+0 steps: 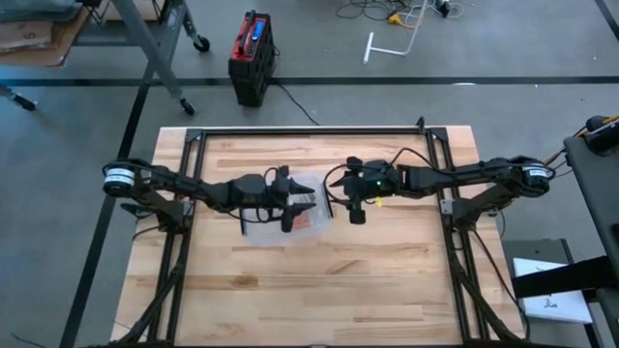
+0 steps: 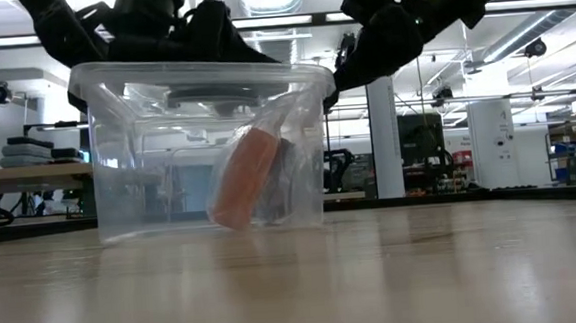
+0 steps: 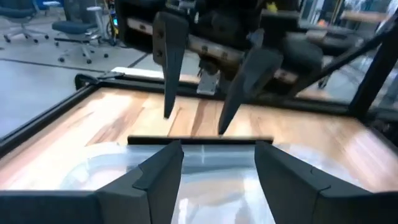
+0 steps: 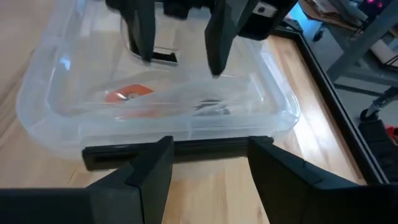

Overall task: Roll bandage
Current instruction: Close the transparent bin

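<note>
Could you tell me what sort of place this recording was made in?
Probably a robotics lab or workshop: a wooden table in a metal frame on a bare concrete floor, loose cables, and equipment racks in the room behind.

a red and black box [image 1: 250,55] with a cable sits on the grey floor beyond the wooden table [image 1: 319,290]. a white t-shaped tool [image 1: 382,44] lies on the floor nearby, with loose cables [image 1: 382,12] behind it. blue office chairs [image 3: 74,34] stand in the room.
</note>
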Available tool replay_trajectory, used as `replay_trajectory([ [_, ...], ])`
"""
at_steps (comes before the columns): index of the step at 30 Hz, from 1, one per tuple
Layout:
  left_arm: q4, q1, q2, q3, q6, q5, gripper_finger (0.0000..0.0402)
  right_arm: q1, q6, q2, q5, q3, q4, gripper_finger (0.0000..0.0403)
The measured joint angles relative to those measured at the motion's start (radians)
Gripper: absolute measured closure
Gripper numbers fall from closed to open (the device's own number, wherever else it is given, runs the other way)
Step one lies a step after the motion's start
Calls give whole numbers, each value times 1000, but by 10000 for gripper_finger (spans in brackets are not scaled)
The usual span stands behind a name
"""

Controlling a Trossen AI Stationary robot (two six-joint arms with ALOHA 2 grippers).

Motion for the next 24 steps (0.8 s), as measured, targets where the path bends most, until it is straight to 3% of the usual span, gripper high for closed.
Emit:
replay_trajectory([
  [11,-165,-1,1,14,106,10,225,-24,-10,13,-8,-2,-29,204],
  [17,-168,-1,2,12,138,34,238,-24,50,25,-152,-2,-17,204],
  [24,-176,3,16,12,179,91,255,-21,69,80,-172,-4,25,204],
])
